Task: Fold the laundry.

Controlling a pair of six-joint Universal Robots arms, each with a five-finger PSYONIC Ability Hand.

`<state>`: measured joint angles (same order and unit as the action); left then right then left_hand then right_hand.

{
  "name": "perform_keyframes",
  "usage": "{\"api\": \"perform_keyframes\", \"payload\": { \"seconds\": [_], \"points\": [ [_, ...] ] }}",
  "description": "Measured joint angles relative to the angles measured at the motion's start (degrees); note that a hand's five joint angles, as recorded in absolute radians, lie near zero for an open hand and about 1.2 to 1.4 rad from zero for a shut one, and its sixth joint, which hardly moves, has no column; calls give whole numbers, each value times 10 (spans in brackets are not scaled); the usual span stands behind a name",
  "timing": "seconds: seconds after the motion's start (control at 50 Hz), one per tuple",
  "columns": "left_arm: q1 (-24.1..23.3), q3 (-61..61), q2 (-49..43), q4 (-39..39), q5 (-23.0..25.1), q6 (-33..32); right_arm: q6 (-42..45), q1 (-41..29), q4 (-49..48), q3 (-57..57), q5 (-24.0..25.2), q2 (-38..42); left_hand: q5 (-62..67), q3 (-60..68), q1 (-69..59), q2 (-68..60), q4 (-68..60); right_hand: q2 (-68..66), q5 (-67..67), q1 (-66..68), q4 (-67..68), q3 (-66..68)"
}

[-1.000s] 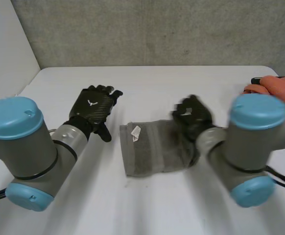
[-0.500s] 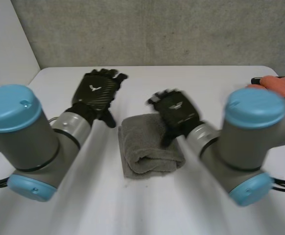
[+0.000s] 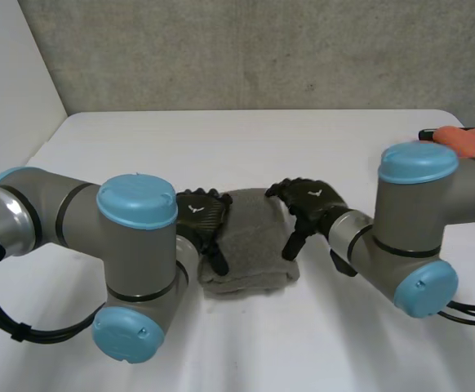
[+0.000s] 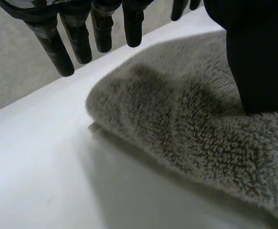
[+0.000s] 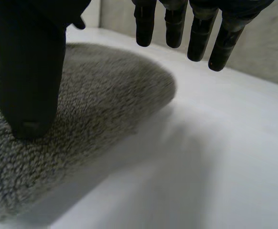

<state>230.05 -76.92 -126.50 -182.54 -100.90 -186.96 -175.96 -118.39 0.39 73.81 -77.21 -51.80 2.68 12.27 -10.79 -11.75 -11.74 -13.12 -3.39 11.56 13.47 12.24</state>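
**With a hand on either side, the folded towel sits mid-table**

As we look down from the head view, the grey towel (image 3: 250, 241) lies in a thick folded bundle at the middle of the white table (image 3: 319, 147). The left hand (image 3: 198, 214) is at its left edge and the right hand (image 3: 311, 200) at its far right corner. Both hands have their fingers loose and hold nothing. Well apart, at the far right edge, there's an orange item (image 3: 470, 139).

Over to the left wrist view. The fingers (image 4: 77, 43) hang straight and spread above the towel's rounded fold, clear of the pile. The thumb looks to rest on top of the cloth, pressing and not pinching.

Now the right wrist view, and it's a mirror picture. The thumb (image 5: 29, 71) is planted on the terry, and the fingers dangle apart past the towel's edge, over bare table.

How will it handle? I'd call it light, soft and limp, with a grippy, fluffy pile and nothing fragile about it. The layers are springy and may slide or flop open. The place to take hold, I'd say, is an edge or corner, pinched right through every layer, never the top sheet alone.
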Motion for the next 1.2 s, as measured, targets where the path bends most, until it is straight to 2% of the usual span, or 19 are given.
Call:
{"api": "perform_keyframes", "payload": {
  "seconds": [0.12,0.24,0.38,0.4,0.42,0.58,0.64,0.76,0.82,0.96,0.98,1.04,1.2],
  "points": [
    [12,-23,3,0,5,-19,44,-12,23,-25,4,39,0,0,0,0,0,0,0,0,0,0],
    [14,-32,0,1,22,-50,106,-15,29,-37,-19,57,0,0,0,0,0,0,0,-9,0,0],
    [13,-31,11,3,47,-67,154,-15,29,-39,-53,38,0,0,0,0,0,0,3,-11,0,0],
    [15,-28,31,4,60,-69,170,-16,25,-30,-65,5,0,0,0,0,0,0,3,-11,0,0],
    [15,-28,31,4,60,-69,170,-16,25,-30,-65,5,0,0,0,0,0,0,3,-11,0,0],
    [49,-9,139,19,151,-64,175,-41,-48,55,-86,-91,0,0,0,0,0,0,3,-11,0,0],
    [71,9,173,51,209,-59,172,-69,-94,111,-99,-118,0,0,0,0,0,0,3,-11,0,0],
    [105,46,203,127,301,-45,158,-127,-145,183,-115,-128,0,0,0,0,0,0,3,-11,0,0],
    [113,59,206,154,328,-41,150,-152,-163,198,-119,-107,0,0,0,0,0,0,3,-11,0,0],
    [116,67,205,170,342,-39,147,-170,-192,198,-127,-69,0,0,0,0,0,0,3,-11,0,0],
    [114,67,203,171,343,-38,150,-175,-226,186,-143,-37,0,0,0,0,0,0,3,-11,0,0],
    [112,65,202,169,342,-38,155,-174,-247,174,-156,-18,0,0,0,0,0,0,3,-11,0,0],
    [110,61,202,167,339,-36,179,-172,-271,138,-183,24,0,0,0,0,0,0,5,-11,0,0]
  ]
}}
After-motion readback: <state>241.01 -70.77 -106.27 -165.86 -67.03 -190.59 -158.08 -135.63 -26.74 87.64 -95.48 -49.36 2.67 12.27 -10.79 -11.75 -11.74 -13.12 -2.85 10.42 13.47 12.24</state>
